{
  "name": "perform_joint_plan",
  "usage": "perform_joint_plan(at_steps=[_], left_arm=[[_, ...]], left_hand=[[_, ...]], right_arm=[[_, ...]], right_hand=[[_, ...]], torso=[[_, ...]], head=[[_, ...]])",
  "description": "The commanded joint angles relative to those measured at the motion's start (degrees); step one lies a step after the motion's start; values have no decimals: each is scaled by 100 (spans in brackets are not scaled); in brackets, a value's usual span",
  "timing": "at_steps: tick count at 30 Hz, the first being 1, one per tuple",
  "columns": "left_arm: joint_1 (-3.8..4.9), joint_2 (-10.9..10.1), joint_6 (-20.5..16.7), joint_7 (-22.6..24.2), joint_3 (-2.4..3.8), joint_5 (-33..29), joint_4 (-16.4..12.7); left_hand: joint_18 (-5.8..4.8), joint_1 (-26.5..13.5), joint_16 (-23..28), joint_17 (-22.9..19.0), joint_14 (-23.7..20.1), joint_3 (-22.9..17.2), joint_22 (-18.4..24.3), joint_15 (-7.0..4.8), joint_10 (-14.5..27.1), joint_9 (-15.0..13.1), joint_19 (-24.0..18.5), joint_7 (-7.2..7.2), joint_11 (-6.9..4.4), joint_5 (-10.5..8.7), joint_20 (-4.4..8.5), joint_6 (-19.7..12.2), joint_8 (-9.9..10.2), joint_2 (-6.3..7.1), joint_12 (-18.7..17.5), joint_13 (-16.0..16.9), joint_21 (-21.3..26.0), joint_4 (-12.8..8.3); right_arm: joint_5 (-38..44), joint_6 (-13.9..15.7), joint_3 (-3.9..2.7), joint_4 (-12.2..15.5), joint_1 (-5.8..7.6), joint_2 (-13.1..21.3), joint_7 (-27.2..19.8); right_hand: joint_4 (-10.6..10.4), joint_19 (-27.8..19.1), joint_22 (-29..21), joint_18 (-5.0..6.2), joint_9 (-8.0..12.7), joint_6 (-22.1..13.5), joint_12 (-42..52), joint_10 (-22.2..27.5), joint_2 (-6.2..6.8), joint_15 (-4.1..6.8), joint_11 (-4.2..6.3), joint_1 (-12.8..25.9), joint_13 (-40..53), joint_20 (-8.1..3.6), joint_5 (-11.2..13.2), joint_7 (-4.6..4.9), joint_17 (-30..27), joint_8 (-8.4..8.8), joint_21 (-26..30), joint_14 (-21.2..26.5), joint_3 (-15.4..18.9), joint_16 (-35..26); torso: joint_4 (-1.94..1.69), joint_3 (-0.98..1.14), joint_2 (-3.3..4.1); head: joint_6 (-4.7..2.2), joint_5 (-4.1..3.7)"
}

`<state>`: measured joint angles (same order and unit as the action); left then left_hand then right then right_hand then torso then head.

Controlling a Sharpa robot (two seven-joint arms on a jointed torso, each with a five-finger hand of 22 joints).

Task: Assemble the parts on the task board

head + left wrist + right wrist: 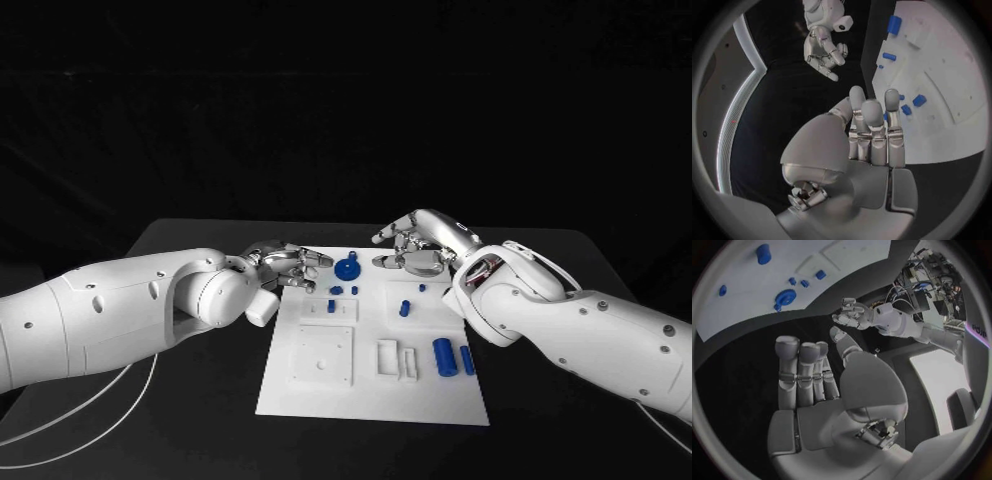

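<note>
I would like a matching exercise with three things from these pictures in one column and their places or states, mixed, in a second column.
Things:
1. left hand
2. blue gear-shaped part
3. two blue cylinders

Places or states:
A. lying side by side on the near right part of the task board
B. holding nothing, at the board's far left corner
C. on the board's far end, between the two hands

Pairs: 1-B, 2-C, 3-A

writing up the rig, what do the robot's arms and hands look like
Both arms are thick, glossy white shells with rounded joints. The left hand and right hand are silver metal with segmented fingers and pale rounded tips. Thin white cables trail beside the left arm.
</note>
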<state>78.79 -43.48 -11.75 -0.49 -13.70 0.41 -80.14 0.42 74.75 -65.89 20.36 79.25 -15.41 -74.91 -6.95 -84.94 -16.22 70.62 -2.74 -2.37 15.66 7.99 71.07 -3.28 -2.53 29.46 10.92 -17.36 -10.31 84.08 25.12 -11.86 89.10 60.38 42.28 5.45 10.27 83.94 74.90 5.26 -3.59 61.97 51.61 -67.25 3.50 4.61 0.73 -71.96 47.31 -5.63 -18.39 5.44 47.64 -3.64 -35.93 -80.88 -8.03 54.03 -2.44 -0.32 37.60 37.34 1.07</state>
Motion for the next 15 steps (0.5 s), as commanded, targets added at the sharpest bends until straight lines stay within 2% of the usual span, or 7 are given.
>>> perform_joint_plan(at_steps=[1, 4, 9, 10, 11, 12, 15], left_arm=[[-6, -33, -284, 283, 2, -207, 8], [-6, -62, -403, 338, 3, -186, 51], [-2, -83, -651, 446, 7, -74, 82], [-1, -81, -687, 465, 8, -44, 86], [1, -78, -711, 482, 9, -16, 90], [3, -73, -745, 504, 11, 13, 94], [9, -64, -812, 541, 14, 48, 104]], left_hand=[[-39, -44, 14, 2, 0, 10, -117, -35, -196, -7, 13, 115, -123, 5, 39, 179, -42, 6, 23, -6, -5, -34], [-35, -48, 69, -20, -25, 15, -112, -22, -192, 1, 3, 104, -123, -25, 27, 136, -41, -9, -53, -38, 10, -13], [-24, 17, 280, -151, -109, 155, -87, 32, -188, 21, -38, 24, -90, -240, -22, -81, -44, -1, -425, -171, 92, 35], [-30, 23, 345, -185, -163, 208, -77, 55, -159, 26, -64, 7, -80, -340, -41, -127, -41, 13, -521, -207, 120, 42], [-28, 90, 470, -258, -201, 338, -44, 84, -184, 49, -108, -6, -51, -496, -77, -161, -54, -24, -781, -295, 199, 63], [-22, 156, 530, -297, -211, 423, -33, 100, -157, 77, -114, -23, -40, -544, -89, -162, -47, -29, -909, -327, 243, 53], [-19, 198, 563, -323, -201, 529, -32, 109, -163, 137, -109, -25, -37, -571, -102, -163, -45, -55, -1011, -329, 298, 68]], right_arm=[[501, -67, 3, 11, -9, -14, 225], [571, -122, 7, -11, -12, -28, 253], [685, -246, 9, -61, -14, -75, 273], [706, -281, 10, -75, -14, -92, 275], [731, -314, 10, -93, -14, -112, 278], [758, -353, 11, -113, -14, -133, 282], [830, -534, 13, -225, -10, -219, 321]], right_hand=[[-1, 260, 413, -47, 4, 49, -25, -42, 62, 14, 20, 18, 17, -29, 24, -7, 12, 11, -31, -39, -50, 18], [-1, 261, 417, -48, 3, 56, -29, -44, 77, 15, 20, 8, 26, -29, 35, -9, 25, 10, -45, -41, -63, 27], [33, 256, 421, -55, 4, 88, -20, -39, 84, 16, 21, -27, 73, -31, 77, -12, 44, 12, -65, -37, -164, 38], [38, 254, 421, -57, 4, 89, -20, -37, 88, 16, 21, -22, 82, -31, 81, -12, 48, 12, -66, -37, -187, 40], [64, 252, 424, -61, 3, 110, -19, -34, 74, 18, 24, -57, 92, -31, 149, -15, 54, 10, -79, -37, -237, 43], [102, 247, 427, -67, 5, 131, -13, -25, 55, 19, 24, -96, 107, -32, 307, -17, 53, 14, -88, -33, -335, 39], [130, 234, 431, -84, 5, 167, 18, -12, 113, 17, 27, -20, 161, -34, 398, -24, 61, 14, -113, -31, -561, 41]], torso=[[0, -3, 3], [2, -4, 3], [-5, -2, 11], [-6, -3, 10], [-3, -3, 9], [-1, -4, 8], [3, -8, 9]], head=[[-21, 0], [-20, 6], [8, 21], [6, 22], [5, 27], [5, 30], [2, 44]])
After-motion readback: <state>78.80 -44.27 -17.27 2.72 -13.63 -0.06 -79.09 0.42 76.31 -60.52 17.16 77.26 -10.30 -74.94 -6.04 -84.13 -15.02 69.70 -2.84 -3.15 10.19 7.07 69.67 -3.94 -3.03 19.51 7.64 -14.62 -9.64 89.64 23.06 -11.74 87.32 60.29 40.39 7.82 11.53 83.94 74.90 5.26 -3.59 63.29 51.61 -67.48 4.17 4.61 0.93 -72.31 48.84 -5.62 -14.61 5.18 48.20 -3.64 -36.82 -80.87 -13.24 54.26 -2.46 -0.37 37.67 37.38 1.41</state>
